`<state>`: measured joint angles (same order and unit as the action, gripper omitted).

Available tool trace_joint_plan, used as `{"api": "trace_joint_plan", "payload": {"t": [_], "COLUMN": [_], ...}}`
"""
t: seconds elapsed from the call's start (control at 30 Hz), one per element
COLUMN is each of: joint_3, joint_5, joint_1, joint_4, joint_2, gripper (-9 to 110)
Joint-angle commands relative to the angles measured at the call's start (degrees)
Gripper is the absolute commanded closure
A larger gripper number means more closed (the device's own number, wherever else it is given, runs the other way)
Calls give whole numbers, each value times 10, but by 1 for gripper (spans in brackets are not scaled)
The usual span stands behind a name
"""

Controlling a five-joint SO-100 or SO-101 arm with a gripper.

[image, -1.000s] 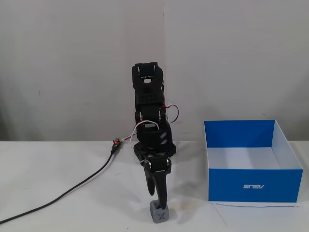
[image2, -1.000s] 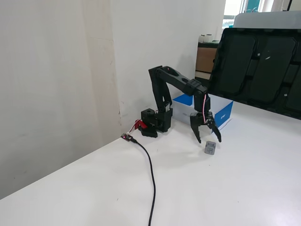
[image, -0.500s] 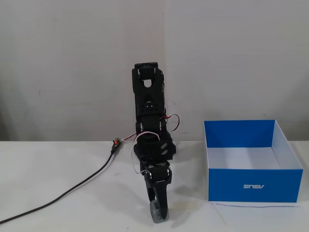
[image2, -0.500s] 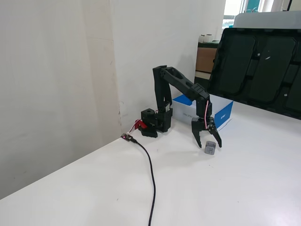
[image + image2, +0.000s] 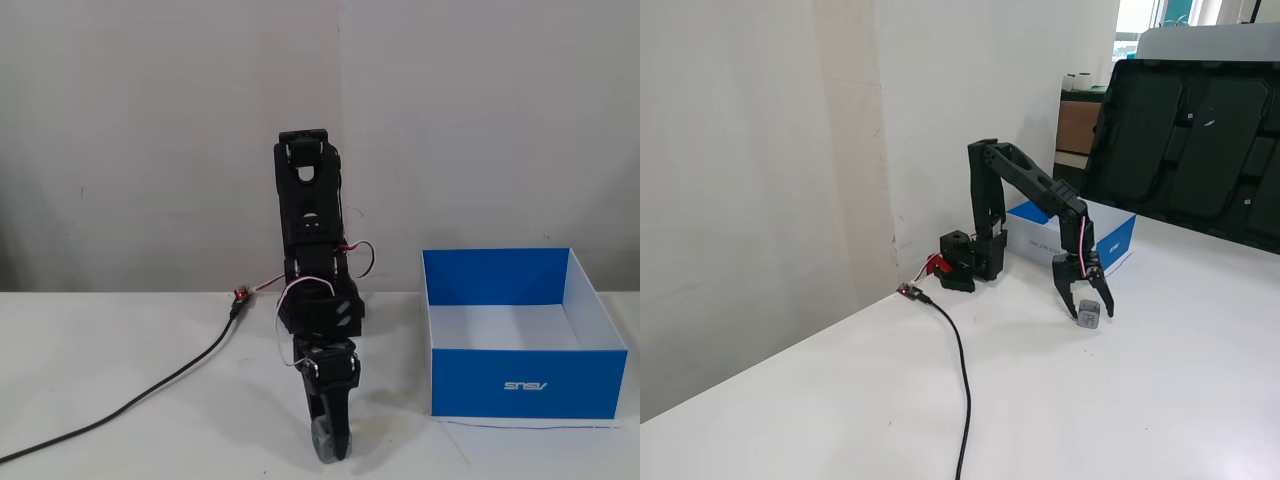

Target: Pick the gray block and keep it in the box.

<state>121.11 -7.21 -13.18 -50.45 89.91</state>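
The gray block is a small dark-gray cube resting on the white table; it also shows in a fixed view. My gripper points down over it, with one finger on each side of the block and a small gap showing, so it is open around the block. In the front-on fixed view the gripper is low near the table's front edge, and a black finger covers part of the block. The blue box with a white inside stands open to the right of the arm, and behind the arm in the other fixed view.
A black cable runs from a small red connector beside the arm's base to the table's left front edge, and also shows in the side view. A white wall stands behind the table. Dark trays lean at the far right.
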Motion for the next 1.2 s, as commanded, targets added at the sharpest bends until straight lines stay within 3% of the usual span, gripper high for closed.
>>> {"api": "trace_joint_plan", "payload": {"t": [0.0, 0.37, 0.83, 1.17], "joint_3": [-20, -16, -29, -67], "joint_5": [-8, -8, -8, -9], "joint_1": [-5, -10, -12, 1], "joint_4": [5, 4, -8, -42], "joint_2": [5, 5, -9, 91], "gripper": [78, 79, 91, 95]}}
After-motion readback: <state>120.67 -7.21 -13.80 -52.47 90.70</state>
